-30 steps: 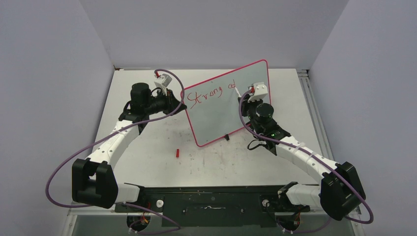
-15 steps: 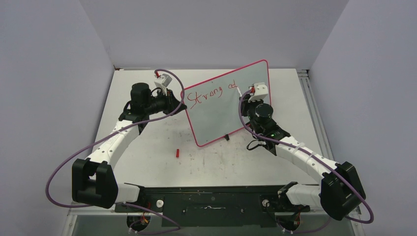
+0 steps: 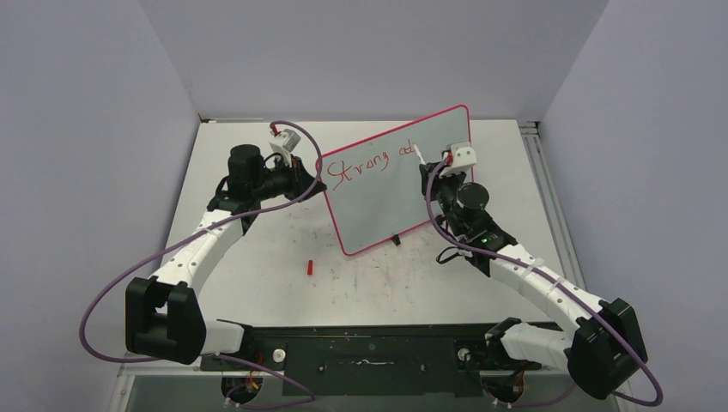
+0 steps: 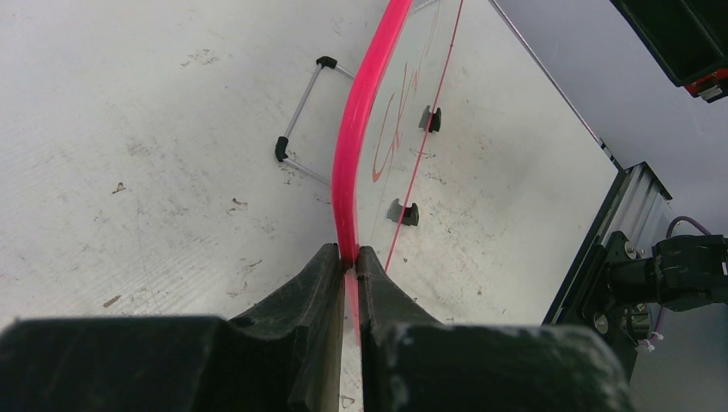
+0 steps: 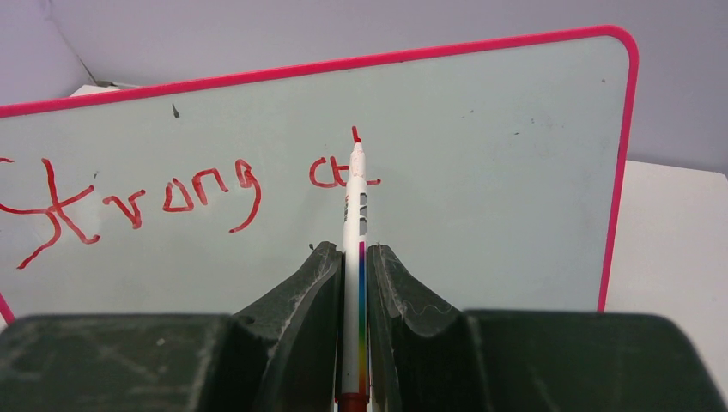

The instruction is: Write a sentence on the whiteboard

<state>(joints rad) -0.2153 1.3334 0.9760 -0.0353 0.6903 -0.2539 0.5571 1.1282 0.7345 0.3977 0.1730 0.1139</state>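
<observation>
Now that my right gripper (image 5: pixel 354 255), pinching the marker (image 5: pixel 353 206), has risen a little at the "t", the sentence (image 5: pixel 189 193) reaches only "Strong at" on the whiteboard (image 3: pixel 386 206), which stands far-centre with my left gripper (image 4: pixel 347 256) clamped on its left rim.

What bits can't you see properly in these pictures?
- Right wrist view: the marker covers the stroke after "a" in the sentence; whether its tip touches the whiteboard is unclear.
- Left wrist view: the whiteboard is nearly edge-on, so the writing is unreadable.
- Top view: the small red piece on the table is too small to identify.
</observation>
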